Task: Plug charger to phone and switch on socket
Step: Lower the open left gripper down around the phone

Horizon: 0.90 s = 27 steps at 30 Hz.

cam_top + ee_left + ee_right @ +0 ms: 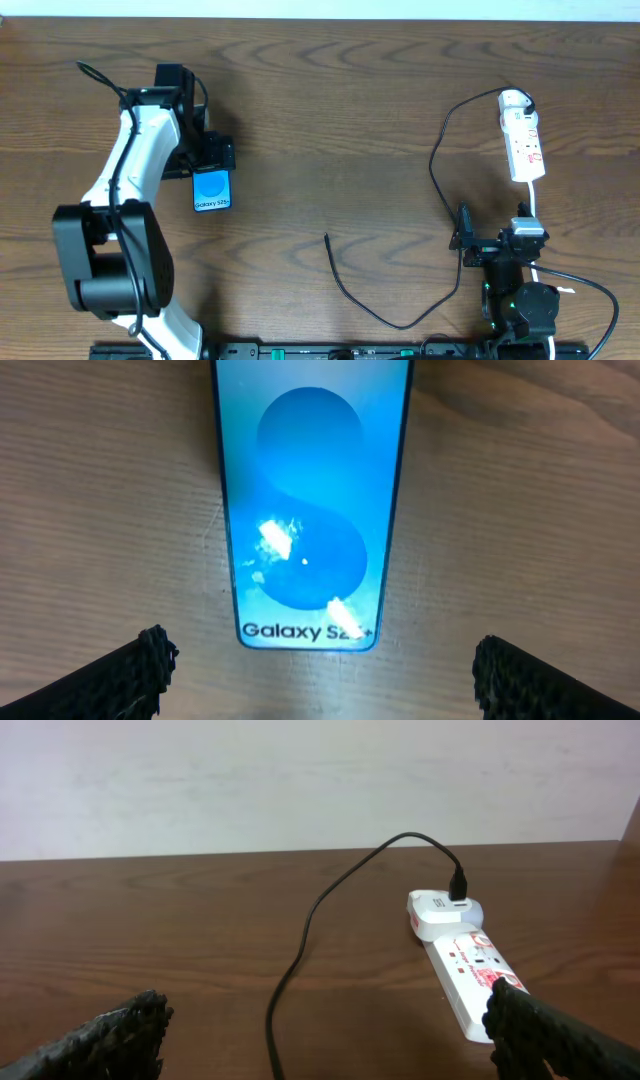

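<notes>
The phone (211, 190) lies flat on the wooden table at the left, its blue screen lit. It fills the upper middle of the left wrist view (310, 510). My left gripper (212, 158) hovers over the phone's far end, open and empty, with its fingers (320, 665) spread wider than the phone. The white socket strip (523, 140) lies at the right, with the charger's adapter plugged in at its far end (440, 910). The black charger cable (345, 290) loops down the table to its free plug tip (327, 238). My right gripper (492, 228) is open and empty just short of the strip (465, 965); the cable (300, 940) runs along the table to its left.
The strip's white cord (535, 200) runs back toward the right arm's base (520, 305). The left arm (120, 200) stretches along the left side. A pale wall (300, 780) stands behind the table's far edge.
</notes>
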Each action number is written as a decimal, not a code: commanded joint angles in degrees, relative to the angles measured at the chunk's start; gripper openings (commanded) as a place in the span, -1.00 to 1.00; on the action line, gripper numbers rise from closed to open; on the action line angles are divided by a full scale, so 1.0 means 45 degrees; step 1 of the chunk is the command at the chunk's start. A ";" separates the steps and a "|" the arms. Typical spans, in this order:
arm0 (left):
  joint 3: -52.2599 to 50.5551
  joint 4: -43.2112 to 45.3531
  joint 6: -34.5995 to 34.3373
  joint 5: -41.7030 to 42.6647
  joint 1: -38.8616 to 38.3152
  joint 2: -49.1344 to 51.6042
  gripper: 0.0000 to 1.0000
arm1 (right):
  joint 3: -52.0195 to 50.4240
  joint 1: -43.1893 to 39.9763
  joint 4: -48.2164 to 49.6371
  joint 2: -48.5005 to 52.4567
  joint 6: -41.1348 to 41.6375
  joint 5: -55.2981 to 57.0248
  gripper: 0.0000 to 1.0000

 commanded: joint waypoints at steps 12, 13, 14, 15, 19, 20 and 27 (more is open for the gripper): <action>0.0053 0.1073 -0.0262 -0.0170 -0.0039 0.0593 0.96 | -0.0015 0.0058 -0.0044 -0.0107 -0.0112 0.0097 0.98; 0.0044 0.1083 -0.0262 -0.0170 -0.0039 0.0593 0.95 | -0.0015 0.0058 -0.0039 -0.0107 -0.0112 0.0097 0.99; 0.0024 0.1107 -0.0262 -0.0175 -0.0039 0.0597 0.95 | -0.0015 0.0058 -0.0039 -0.0107 -0.0112 0.0097 0.98; -0.0015 0.1171 -0.0262 -0.0175 -0.0039 0.0607 0.96 | -0.0015 0.0058 -0.0039 -0.0107 -0.0112 0.0097 0.98; -0.0189 0.1355 -0.0272 -0.0277 -0.0039 0.0719 0.96 | -0.0015 0.0058 -0.0044 -0.0107 -0.0112 0.0097 0.99; -0.0248 0.1375 -0.0350 -0.0316 -0.0039 0.0743 0.95 | -0.0015 0.0058 -0.0044 -0.0107 -0.0112 0.0097 0.98; -0.0447 0.1389 -0.0743 -0.0743 -0.0039 0.0908 0.96 | -0.0015 0.0058 -0.0039 -0.0107 -0.0112 0.0097 0.99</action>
